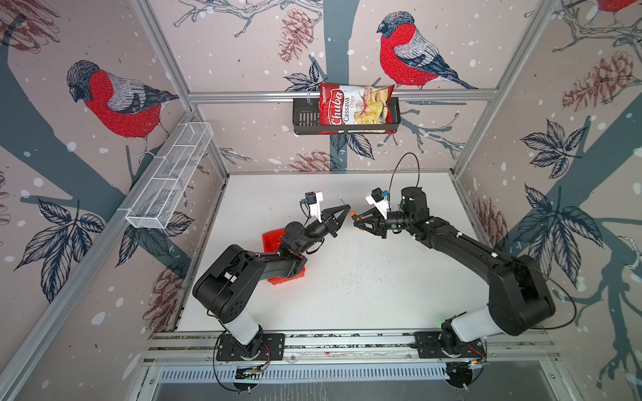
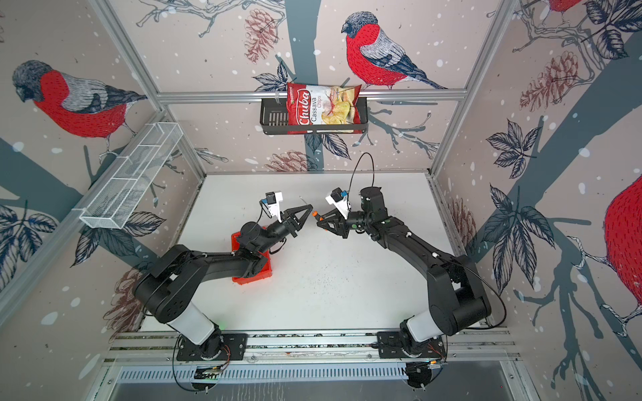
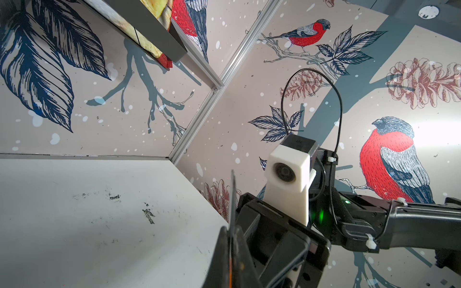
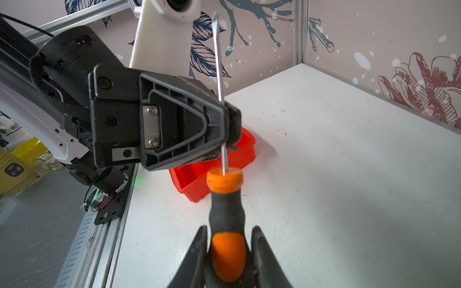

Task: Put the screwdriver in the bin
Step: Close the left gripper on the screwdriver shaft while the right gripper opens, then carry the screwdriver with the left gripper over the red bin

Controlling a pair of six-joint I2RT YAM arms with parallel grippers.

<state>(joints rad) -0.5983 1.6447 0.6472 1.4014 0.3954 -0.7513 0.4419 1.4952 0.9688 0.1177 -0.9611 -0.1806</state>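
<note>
Nearest, two matte black arms, the left arm (image 1: 239, 267) and the right arm (image 1: 465, 243), rise from one grooved aluminium rail (image 1: 347, 338) at the front edge of the white, scuffed bench (image 1: 364, 284). Just beyond, on the bench's left half, sits the one bin (image 1: 271, 239). It is a shallow rectangular tray of glossy red plastic with low walls, partly covered by the left arm. Further in, over the middle of the bench, the single screwdriver (image 4: 225, 207) hangs in the air, clear of the bin and gripped by both arms. The right jaws are closed tight on its rubbery black-and-orange handle. The left jaws are clamped fully together on the thin, smooth silver shaft, whose tip sticks out past them. Both pairs of jaws are ribbed, triangular black plastic. Farthest, one long white wire-mesh basket (image 1: 170, 173) is fixed along the left wall. One black slotted basket (image 1: 305, 119) hangs on the back wall, holding one crinkly red bag (image 1: 351, 107) that reads "Chuba Cassava Chips".
</note>
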